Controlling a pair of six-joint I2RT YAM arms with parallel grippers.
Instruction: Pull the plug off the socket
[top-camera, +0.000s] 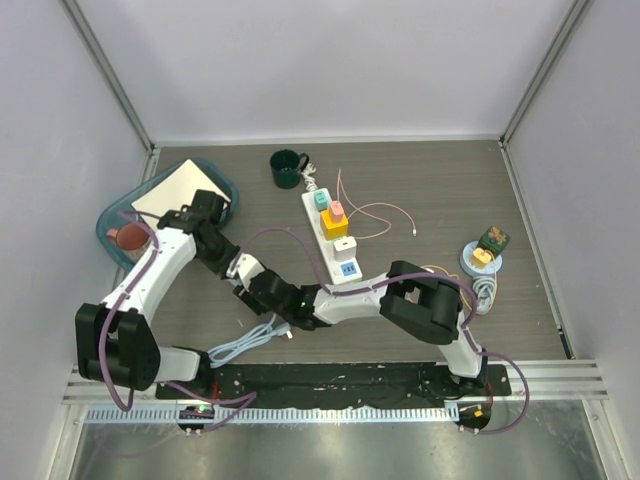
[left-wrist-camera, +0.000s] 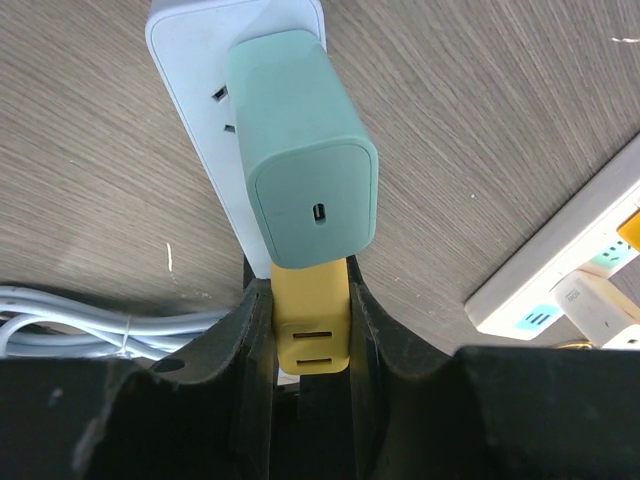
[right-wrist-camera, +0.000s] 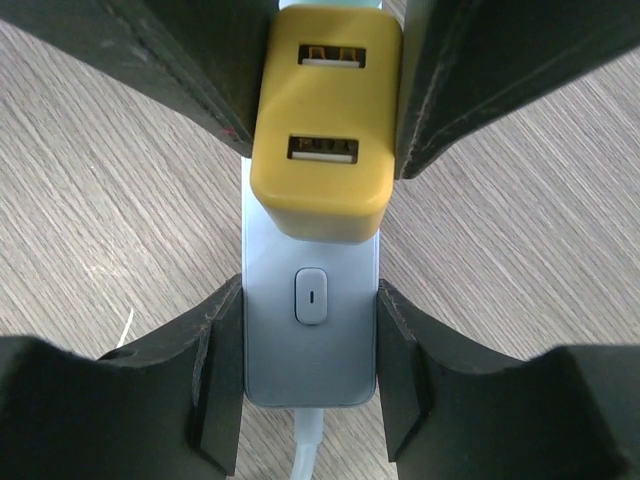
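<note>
Pinching yellow block-shaped USB plug (left-wrist-camera: 312, 345) narrowly between left gripper (left-wrist-camera: 310, 300) fingers, ready for the pull. Clamping small white plastic power strip (right-wrist-camera: 312, 375) in right gripper (right-wrist-camera: 312, 320), 6 o'clock of plug, likely to hold it down. Not yet unseated; teal rounded charger (left-wrist-camera: 310, 170) just beside, at 12 o'clock.

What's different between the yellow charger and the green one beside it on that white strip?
The yellow charger has two flat rectangular ports on its face; the green charger has one small oval port. The yellow charger is clamped in the left gripper; the green charger is untouched. Both are boxy with rounded corners and plugged side by side into the same white power strip.
</note>
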